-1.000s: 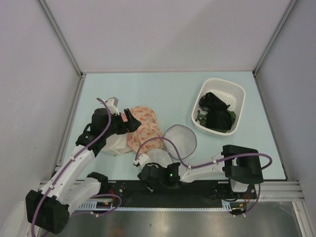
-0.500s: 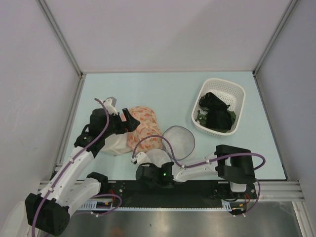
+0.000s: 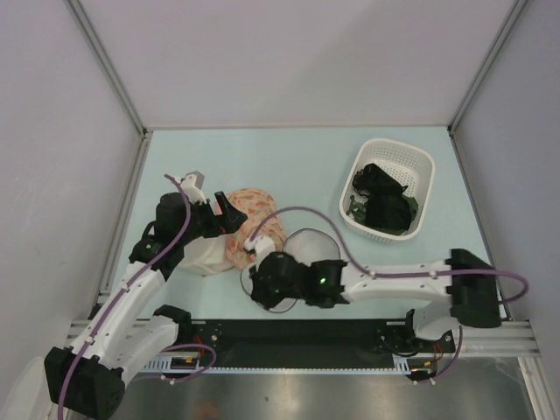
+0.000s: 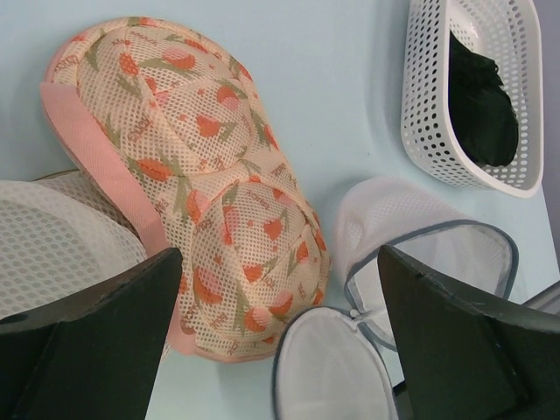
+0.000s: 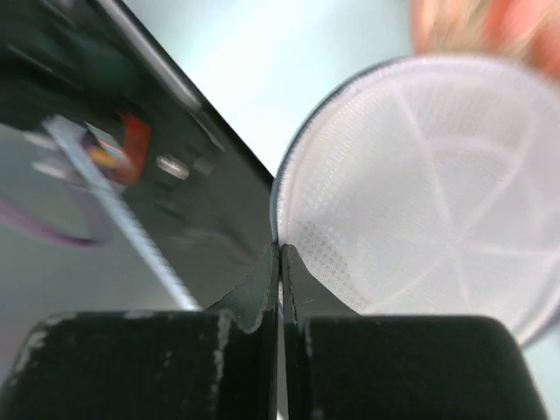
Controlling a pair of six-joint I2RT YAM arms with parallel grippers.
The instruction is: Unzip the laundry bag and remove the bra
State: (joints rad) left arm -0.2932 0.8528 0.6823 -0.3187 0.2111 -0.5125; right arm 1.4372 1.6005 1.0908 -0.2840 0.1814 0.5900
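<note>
The laundry bag (image 3: 319,243) lies unzipped near the table's front middle, white mesh with a dark rim; its open body (image 4: 420,232) looks white inside. Its round lid (image 5: 429,192) is folded out toward the near edge (image 4: 328,376). My right gripper (image 3: 261,287) is shut on the lid's dark rim (image 5: 280,249). My left gripper (image 3: 229,213) is open and empty above the peach floral padded item (image 4: 201,201). The only black fabric (image 3: 383,199) in view lies in the white basket; I cannot tell whether it is the bra.
The white perforated basket (image 3: 411,157) stands at the back right and shows in the left wrist view (image 4: 420,96). A plain white mesh bag (image 4: 52,245) lies under the peach item's left side. The black rail (image 5: 131,175) runs along the near edge.
My right arm has stretched out and its gripper has moved away from the near rail toward the bag, carrying the lid rim. The left arm has barely moved.
</note>
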